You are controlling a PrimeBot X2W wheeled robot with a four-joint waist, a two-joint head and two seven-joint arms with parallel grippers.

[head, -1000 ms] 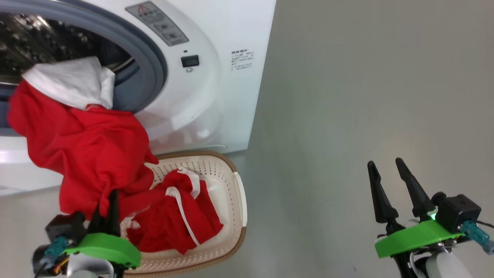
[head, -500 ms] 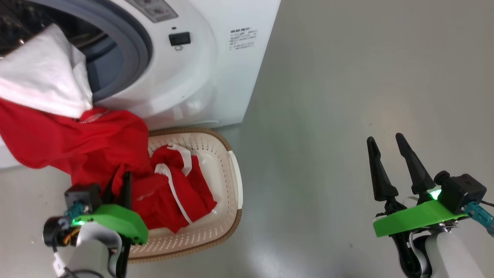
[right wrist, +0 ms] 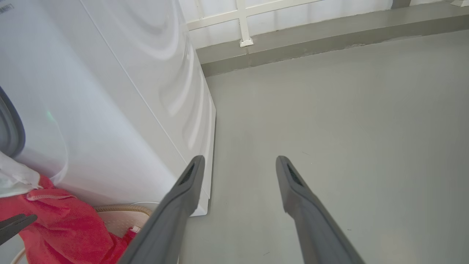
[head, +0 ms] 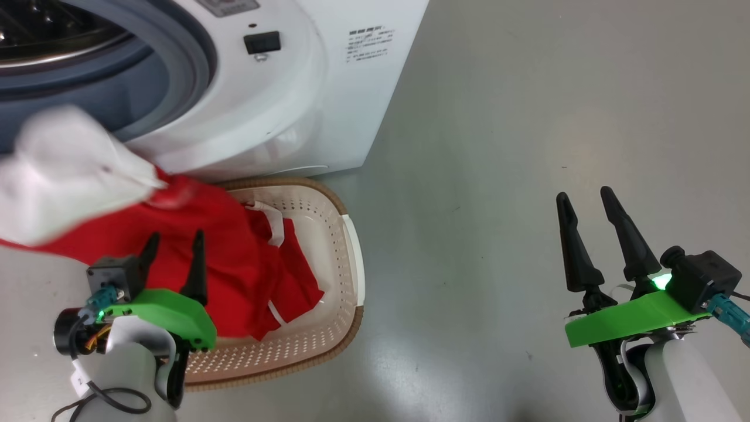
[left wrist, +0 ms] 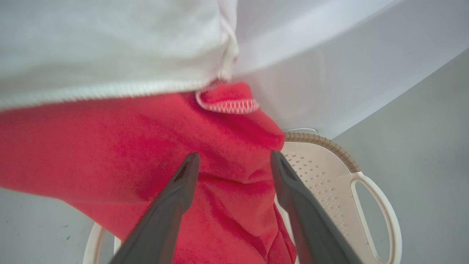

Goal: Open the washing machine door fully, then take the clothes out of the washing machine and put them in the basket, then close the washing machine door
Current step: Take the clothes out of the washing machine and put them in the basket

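Note:
The washing machine point(head: 293, 105) fills the upper left, its grey ring point(head: 193, 64) bare; its door is out of view. A blurred white cloth point(head: 64, 170) and the red garment point(head: 222, 246) joined to it hang below the opening, and the red fabric drapes into the cream basket point(head: 351, 264) on the floor. More red clothes with white stripes point(head: 287, 275) lie inside. My left gripper point(head: 174, 243) is open at the basket's near left, fingers in front of the red fabric point(left wrist: 146, 146), nothing pinched. My right gripper point(head: 584, 196) stands open over bare floor, far right.
Grey floor point(head: 527, 146) stretches right of the machine and basket. In the right wrist view the machine's white side point(right wrist: 110, 110) runs back to a wall base point(right wrist: 293, 47). The basket's handle point(left wrist: 370, 209) points right in the left wrist view.
My left gripper has opened and let go of the red garment. The garment and white cloth have slid out of the drum, down toward the basket. The camera has shifted.

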